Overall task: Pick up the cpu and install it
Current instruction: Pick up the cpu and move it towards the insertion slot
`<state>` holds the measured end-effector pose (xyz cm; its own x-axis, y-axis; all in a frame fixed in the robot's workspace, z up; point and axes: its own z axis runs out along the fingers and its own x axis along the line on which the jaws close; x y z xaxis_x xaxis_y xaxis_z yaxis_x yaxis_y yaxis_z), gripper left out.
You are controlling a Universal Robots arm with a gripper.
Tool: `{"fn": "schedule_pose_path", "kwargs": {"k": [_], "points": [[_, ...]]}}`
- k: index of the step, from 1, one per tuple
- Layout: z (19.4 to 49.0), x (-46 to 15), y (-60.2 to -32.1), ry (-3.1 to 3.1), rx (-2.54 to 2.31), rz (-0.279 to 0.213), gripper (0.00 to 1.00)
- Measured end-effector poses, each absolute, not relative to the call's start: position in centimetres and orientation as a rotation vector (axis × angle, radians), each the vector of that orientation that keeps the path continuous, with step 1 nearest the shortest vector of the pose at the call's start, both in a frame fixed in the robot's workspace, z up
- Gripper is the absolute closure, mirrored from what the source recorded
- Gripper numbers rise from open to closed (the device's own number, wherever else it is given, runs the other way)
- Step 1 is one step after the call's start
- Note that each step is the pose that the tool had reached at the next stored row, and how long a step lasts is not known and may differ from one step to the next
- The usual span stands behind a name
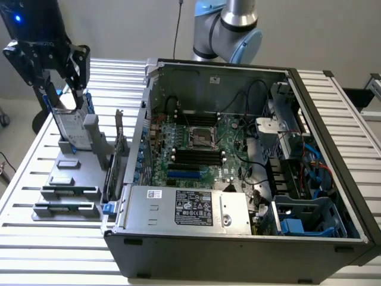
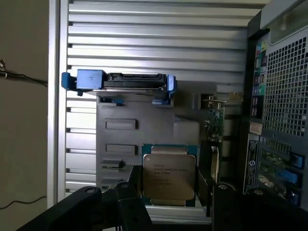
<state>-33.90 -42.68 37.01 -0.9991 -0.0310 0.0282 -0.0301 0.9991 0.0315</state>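
Note:
The cpu (image 2: 168, 174) is a flat square chip with a silver lid, printed text and a thin greenish rim. It sits between the two black fingers (image 2: 132, 199) of my gripper (image 2: 169, 195), whose jaws rest against its opposite edges. In the exterior view my gripper (image 1: 64, 98) hangs raised at the back left, over the grey parts fixture (image 1: 71, 179) and just above the upright hard drive. The motherboard's square socket (image 1: 201, 138) lies bare in the middle of the open computer case (image 1: 333, 235), far to the exterior view's right of the gripper.
A silver hard drive with a blue bracket (image 1: 72, 132) (image 2: 118, 81) stands upright in the fixture under the gripper. Beside it are a grey post (image 1: 91, 126) and expansion cards (image 1: 119, 149). The case wall (image 1: 140, 137) rises between fixture and motherboard. Cables (image 1: 256, 101) and a drive cage (image 1: 306, 217) crowd the case's right side.

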Motion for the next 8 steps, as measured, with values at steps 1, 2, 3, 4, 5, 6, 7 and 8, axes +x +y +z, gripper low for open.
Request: {"fn": "schedule_pose_path", "kwargs": {"k": [1,2,3,4,5,6,7,8], "points": [[37.2,-33.4,-42.7,-3.112,0.048,-0.054,0.45],[37.3,-33.0,-42.7,-3.112,0.048,-0.06,0.45],[37.5,-32.5,-42.7,-3.112,0.048,-0.066,0.45],[37.6,-32.1,-42.7,-3.112,0.048,-0.072,0.45],[37.7,-31.6,-42.7,-3.112,0.048,-0.077,0.45],[37.9,-31.2,-42.7,-3.112,0.048,-0.082,0.45],[37.9,-30.7,-42.7,-3.112,0.048,-0.087,0.45],[38.0,-30.3,-42.7,-3.112,0.048,-0.092,0.45]]}}
